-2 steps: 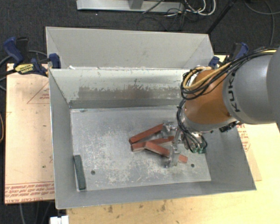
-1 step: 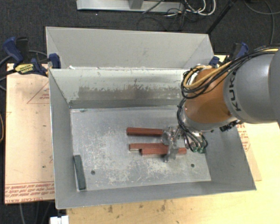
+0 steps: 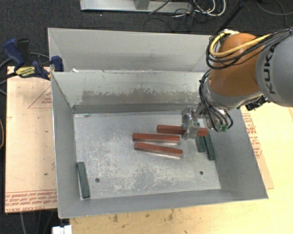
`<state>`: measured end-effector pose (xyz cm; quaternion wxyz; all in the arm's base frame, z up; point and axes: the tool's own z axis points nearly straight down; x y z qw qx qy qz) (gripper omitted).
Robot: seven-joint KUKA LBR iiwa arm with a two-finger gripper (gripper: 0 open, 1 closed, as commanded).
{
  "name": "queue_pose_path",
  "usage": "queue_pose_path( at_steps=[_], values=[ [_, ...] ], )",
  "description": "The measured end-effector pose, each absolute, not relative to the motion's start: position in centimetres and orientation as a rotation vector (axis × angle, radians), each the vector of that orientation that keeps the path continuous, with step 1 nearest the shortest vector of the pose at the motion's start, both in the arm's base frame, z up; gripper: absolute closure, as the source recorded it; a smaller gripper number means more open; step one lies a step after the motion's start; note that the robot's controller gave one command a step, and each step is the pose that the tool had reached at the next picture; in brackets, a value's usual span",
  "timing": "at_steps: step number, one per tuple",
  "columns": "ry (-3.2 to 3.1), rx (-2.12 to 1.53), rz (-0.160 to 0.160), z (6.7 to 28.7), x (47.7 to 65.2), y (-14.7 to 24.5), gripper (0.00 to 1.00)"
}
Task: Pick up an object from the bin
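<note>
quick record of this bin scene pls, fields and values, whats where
container: grey metal bin
arm: gripper low in the bin's right part, by the right ends of the bars
middle: three red-brown bars, lying roughly parallel
lower left: one dark green bar, alone
right: dark green pieces just beside the gripper
held: cannot tell

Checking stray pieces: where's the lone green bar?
Camera view: the green bar lies in the lower-left corner of the bin, well left of the brown bars.

The metal bin (image 3: 136, 179) looks matt and scuffed, the reddish bars (image 3: 156, 137) smooth.
</note>
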<state>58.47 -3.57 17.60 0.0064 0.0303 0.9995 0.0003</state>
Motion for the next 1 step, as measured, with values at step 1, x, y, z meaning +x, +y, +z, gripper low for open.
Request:
queue_pose_path(
  at_steps=[1],
  values=[
    [3.130,0.092,0.002,23.45,58.05,-3.04,1.00]
  ],
)
